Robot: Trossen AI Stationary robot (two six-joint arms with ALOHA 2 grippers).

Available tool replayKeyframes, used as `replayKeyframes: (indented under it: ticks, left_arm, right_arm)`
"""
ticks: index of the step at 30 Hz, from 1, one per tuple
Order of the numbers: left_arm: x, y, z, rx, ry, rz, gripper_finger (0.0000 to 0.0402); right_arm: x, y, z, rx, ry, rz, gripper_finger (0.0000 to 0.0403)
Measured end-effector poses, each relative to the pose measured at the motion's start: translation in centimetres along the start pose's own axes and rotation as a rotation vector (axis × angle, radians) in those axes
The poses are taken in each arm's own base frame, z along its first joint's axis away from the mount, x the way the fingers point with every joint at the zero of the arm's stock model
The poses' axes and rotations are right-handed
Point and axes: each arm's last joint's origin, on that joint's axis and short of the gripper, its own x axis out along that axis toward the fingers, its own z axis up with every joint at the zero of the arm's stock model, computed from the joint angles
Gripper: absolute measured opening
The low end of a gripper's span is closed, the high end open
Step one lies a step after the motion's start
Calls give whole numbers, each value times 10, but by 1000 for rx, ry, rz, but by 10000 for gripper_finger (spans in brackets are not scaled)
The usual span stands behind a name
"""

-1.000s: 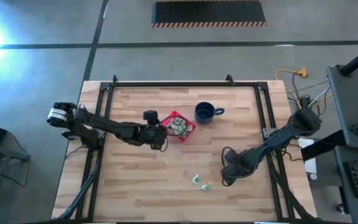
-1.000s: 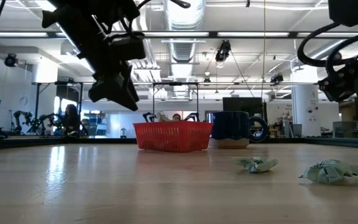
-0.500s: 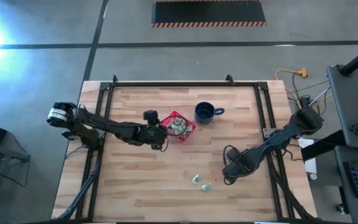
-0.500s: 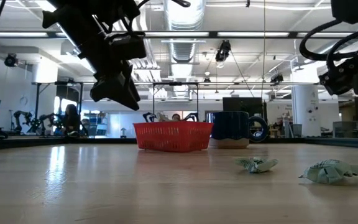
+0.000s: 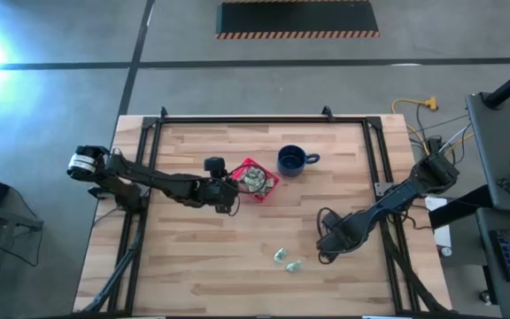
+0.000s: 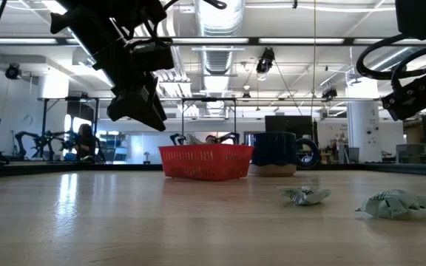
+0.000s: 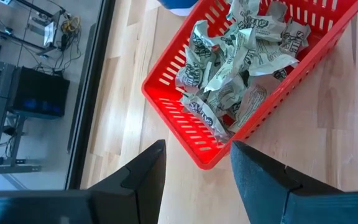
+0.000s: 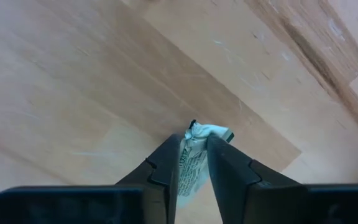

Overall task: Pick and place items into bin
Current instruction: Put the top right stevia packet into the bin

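Note:
The red basket (image 5: 268, 187) sits mid-table and holds several pale green-and-white wrapped pieces (image 7: 241, 56). Two more pieces (image 5: 280, 255) (image 5: 292, 264) lie on the wood near the near edge, also showing in the low view (image 6: 305, 195) (image 6: 394, 203). My left gripper (image 7: 196, 145) hangs open just left of the basket (image 7: 166, 99), above the table (image 6: 143, 111). My right gripper (image 5: 324, 248) is down at the table, right of the two loose pieces (image 6: 413, 100), and is shut on one wrapped piece (image 8: 205, 132). My right gripper pinches a wrapped piece between its two fingers (image 8: 166, 165). One crinkled end (image 8: 211, 130) sticks out past the fingertips. The piece is down at the wood. Which part of the piece the pads are on is hidden by the fingers.
A dark blue mug (image 5: 290, 160) stands right of the basket, toward the far edge (image 6: 279, 154). Black frame rails (image 5: 149, 177) run along the table's left, right and far sides. Bare wood (image 5: 202, 257) lies near the near edge.
My right gripper, shut on its piece, has drifted a little while staying low. The left arm, the basket and the two loose pieces have kept still.

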Motion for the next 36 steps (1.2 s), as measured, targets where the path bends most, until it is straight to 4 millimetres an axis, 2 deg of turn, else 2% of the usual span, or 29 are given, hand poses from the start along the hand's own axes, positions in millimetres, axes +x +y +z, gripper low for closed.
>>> replayKeyframes:
  ticks: [7, 12, 16, 23, 26, 30, 33, 36]
  left_arm:
    - [0, 0, 0, 0, 0, 0, 164]
    - [0, 0, 0, 0, 0, 0, 164]
    - [0, 0, 0, 6, 0, 0, 164]
    - [0, 0, 0, 7, 0, 0, 164]
    - [-1, -1, 0, 11, 1, -2, 164]
    - [-5, -4, 1, 17, -15, -32, 164]
    - [-11, -9, 2, 26, -32, -75, 164]
    - [-19, -15, 3, 38, -60, -109, 164]
  right_arm:
    - [-2, 4, 0, -78, 0, 29, 18]
    - [-10, 14, 2, -187, -69, 73, 9]
    - [-26, 26, 5, -303, -176, 112, 9]
    - [-68, 49, 13, -574, -507, 114, 9]
    - [-88, 56, 19, -650, -725, 33, 9]
    - [-111, 61, 31, -656, -1013, -129, 9]
    - [-121, 65, 43, -663, -1141, -222, 9]
    - [-122, 67, 62, -688, -1173, -264, 9]
